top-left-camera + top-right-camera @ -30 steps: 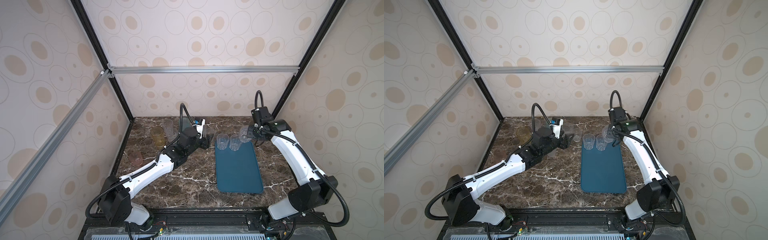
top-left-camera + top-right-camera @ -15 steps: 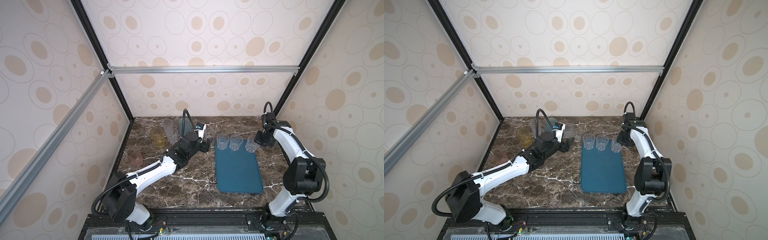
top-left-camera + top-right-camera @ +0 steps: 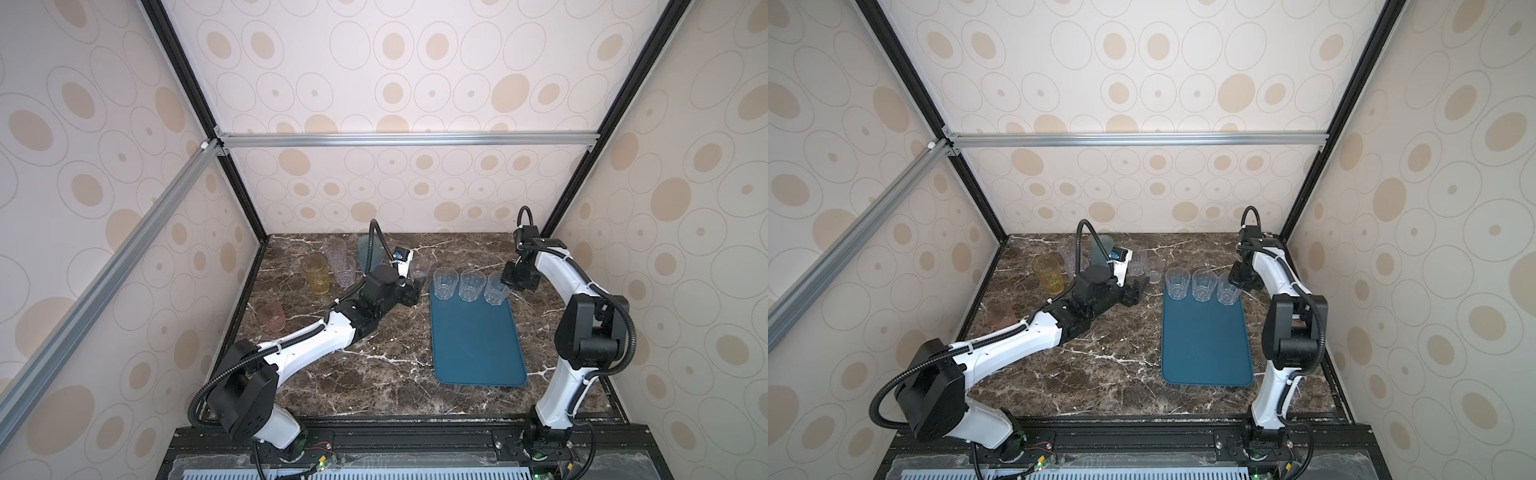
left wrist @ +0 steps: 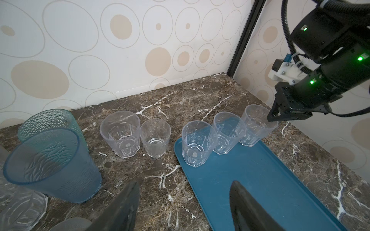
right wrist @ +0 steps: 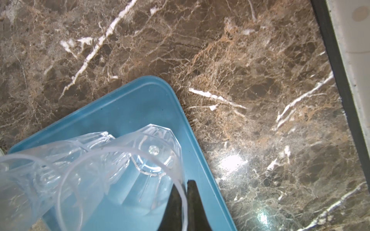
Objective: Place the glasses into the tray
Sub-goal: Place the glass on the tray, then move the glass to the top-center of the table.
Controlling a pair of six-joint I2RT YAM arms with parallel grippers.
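Placing step: third glass (image 5: 152,156) stands in the far right corner of the tray (image 5: 130,104), right gripper (image 5: 185,200) pinching its rim. Next, we judge: release, then lift clear. Left gripper (image 4: 184,184), jaws apart and empty, faces a loose glass (image 4: 155,138) on the bench (image 4: 200,96).

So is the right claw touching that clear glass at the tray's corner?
Touching. The right wrist view shows the right gripper pinching the rim of the clear faceted glass, one finger inside, one outside.

Even, bright, diffuse light; shadows soft and faint. White glare patches on marble tabletop (image 5: 233,163) in right wrist view. Nearest glass (image 5: 124,176) there blurred. Top views sharp.
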